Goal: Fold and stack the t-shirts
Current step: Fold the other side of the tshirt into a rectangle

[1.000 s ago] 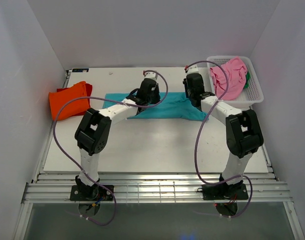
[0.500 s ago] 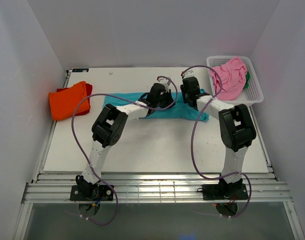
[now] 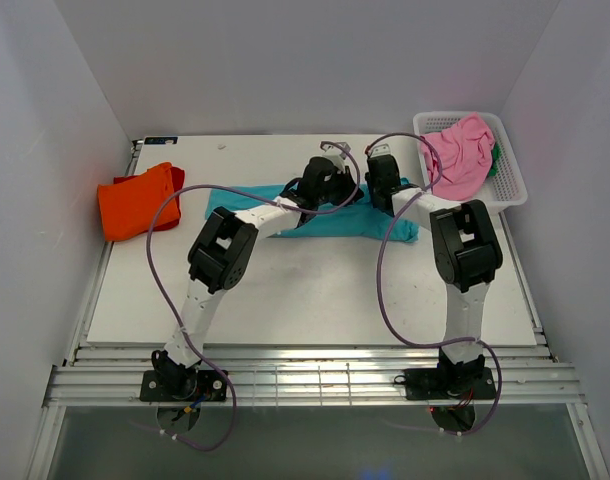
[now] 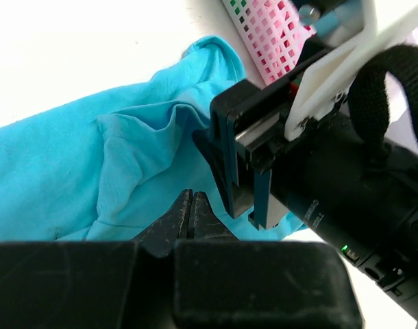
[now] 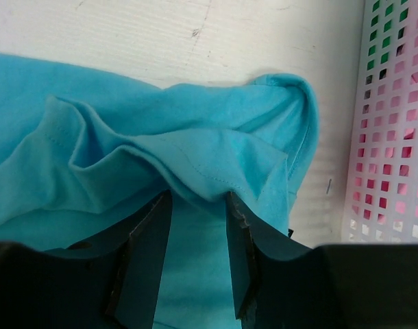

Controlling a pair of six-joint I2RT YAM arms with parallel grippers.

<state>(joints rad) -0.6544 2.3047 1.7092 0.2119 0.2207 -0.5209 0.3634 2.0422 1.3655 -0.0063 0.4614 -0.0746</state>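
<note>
A teal t-shirt (image 3: 240,198) lies spread across the middle of the table. My left gripper (image 3: 327,186) hovers low over its right half with the jaws shut tip to tip (image 4: 190,196); no cloth shows between them. Right beside it, my right gripper (image 3: 381,186) stands open (image 5: 195,203), its fingers under a raised fold of the teal shirt (image 5: 195,157) near the sleeve end. An orange t-shirt (image 3: 135,201) lies folded at the table's left edge. In the basket sits a pink t-shirt (image 3: 459,152) with a bit of green cloth (image 3: 495,160) beside it.
The white lattice basket (image 3: 512,190) stands at the back right, close to the teal shirt's sleeve (image 5: 301,96) and to the right arm. The two wrists are nearly touching; the right gripper's body (image 4: 332,164) fills the left wrist view. White walls enclose the table.
My left gripper has travelled right along the teal shirt until it is next to the right gripper. The right gripper moved down and its jaws widened.
</note>
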